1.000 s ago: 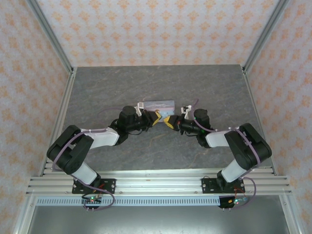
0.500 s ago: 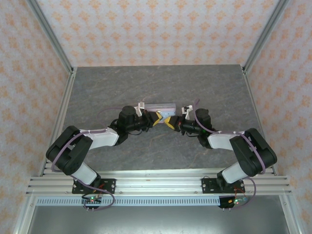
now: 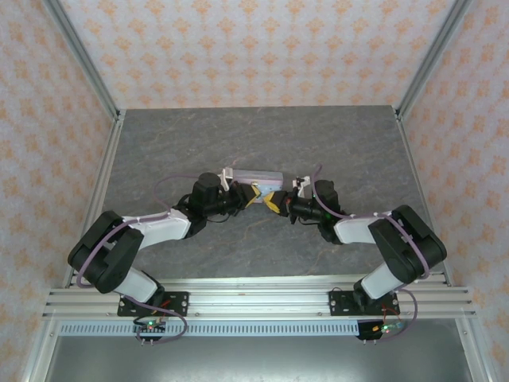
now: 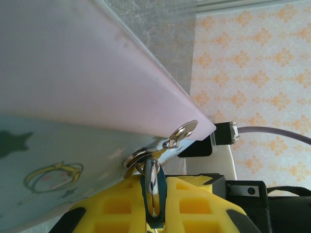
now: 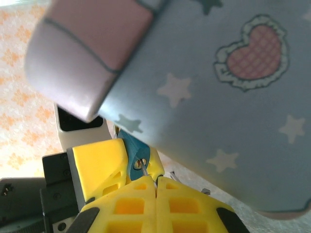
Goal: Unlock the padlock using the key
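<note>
The padlock hangs at the front edge of the tin, near the middle of the bench. Its metal shackle is hooked through the small latch on the tin's rim. The left gripper is drawn in narrow and clamps the lock's teal body between its yellow fingers, just under that latch.

The lock's long axis runs from the latch down into the left gripper. Its keyhole end sticks out sideways toward the right arm. In the right wrist view that end sits just up and left of the right gripper, almost touching it. The right gripper's fingers are pressed together on a thin sliver of metal, most likely the key. The tip of that sliver reaches the round keyhole, but how far it has gone in is too small to tell.

The next move depends on the right arm, which carries the key and faces the keyhole. The key's shaft has to line up with the hole, and the left arm has to brace the lock against the turn.

By count there is one padlock, one key, one tin and two grippers, both of them gripping something.
</note>
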